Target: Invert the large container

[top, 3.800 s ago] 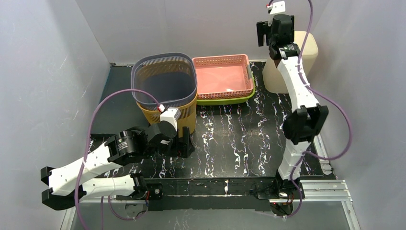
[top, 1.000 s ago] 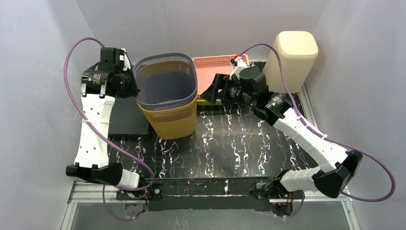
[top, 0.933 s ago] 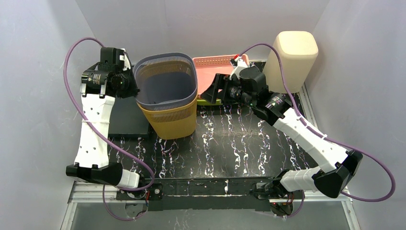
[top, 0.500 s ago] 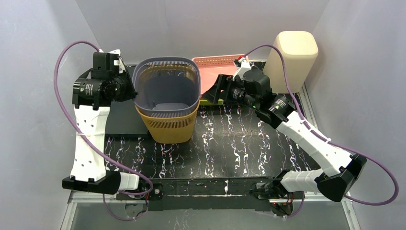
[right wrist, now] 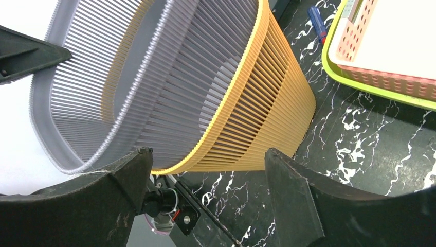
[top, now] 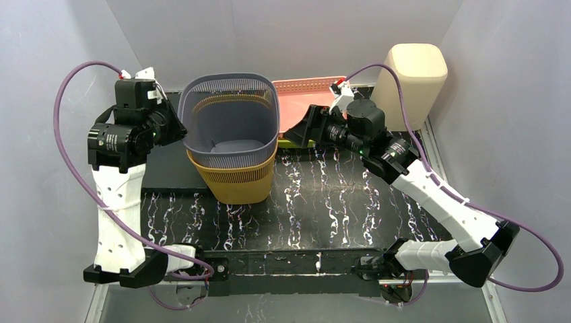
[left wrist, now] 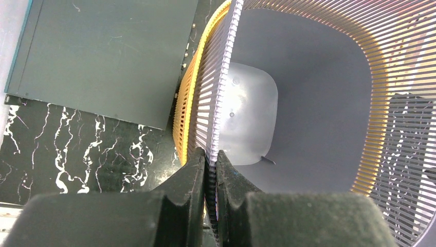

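Note:
The large container, a grey slatted basket (top: 232, 128), stands upright, nested in a yellow slatted basket (top: 232, 185) at the back left. My left gripper (top: 176, 128) is shut on the left rim of the grey basket (left wrist: 319, 103), one finger outside and one inside, in the left wrist view (left wrist: 210, 154). The yellow basket's (left wrist: 181, 113) rim shows just below the grip. My right gripper (top: 311, 128) hangs open to the right of both baskets, apart from them. In the right wrist view (right wrist: 205, 152) it faces the grey basket (right wrist: 169, 67) and yellow basket (right wrist: 262, 113).
A pink tray in a green tray (top: 313, 108) sits behind the right gripper. A cream bin (top: 412, 81) stands upside down in the back right corner. A dark flat board (top: 161, 161) lies left of the baskets. A blue pen (right wrist: 316, 23) lies by the trays.
My left gripper closed on the grey basket's rim and moved left and up. The grey basket has risen a little out of the yellow one. My right gripper crept closer, still open.

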You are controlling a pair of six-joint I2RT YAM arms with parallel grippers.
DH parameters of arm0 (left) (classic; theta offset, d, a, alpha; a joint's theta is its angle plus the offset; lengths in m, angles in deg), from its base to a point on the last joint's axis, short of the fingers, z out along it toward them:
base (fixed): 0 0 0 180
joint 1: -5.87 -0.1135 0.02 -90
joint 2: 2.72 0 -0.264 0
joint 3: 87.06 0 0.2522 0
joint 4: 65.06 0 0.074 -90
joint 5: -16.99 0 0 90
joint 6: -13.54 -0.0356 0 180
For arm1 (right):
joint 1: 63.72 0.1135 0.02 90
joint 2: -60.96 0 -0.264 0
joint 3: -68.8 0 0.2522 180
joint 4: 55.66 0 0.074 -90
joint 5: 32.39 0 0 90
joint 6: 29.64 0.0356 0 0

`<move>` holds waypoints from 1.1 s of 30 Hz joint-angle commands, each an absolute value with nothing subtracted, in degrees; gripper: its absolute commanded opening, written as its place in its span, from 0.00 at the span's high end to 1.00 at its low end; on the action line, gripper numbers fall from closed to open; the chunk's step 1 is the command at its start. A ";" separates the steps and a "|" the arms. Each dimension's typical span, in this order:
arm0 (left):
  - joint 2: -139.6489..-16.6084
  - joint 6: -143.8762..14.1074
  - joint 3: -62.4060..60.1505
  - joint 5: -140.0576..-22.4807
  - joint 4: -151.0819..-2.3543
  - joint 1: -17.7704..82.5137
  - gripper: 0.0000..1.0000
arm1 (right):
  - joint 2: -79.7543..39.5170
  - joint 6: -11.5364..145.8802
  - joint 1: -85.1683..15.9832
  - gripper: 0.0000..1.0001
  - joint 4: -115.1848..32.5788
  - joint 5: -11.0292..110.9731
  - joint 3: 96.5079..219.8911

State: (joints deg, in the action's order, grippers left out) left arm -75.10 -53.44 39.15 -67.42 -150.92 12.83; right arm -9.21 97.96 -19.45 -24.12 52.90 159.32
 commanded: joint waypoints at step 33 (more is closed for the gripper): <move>-59.72 -49.04 30.51 -70.37 -130.85 12.66 1.00 | -38.84 84.72 -6.86 0.37 16.82 83.48 216.82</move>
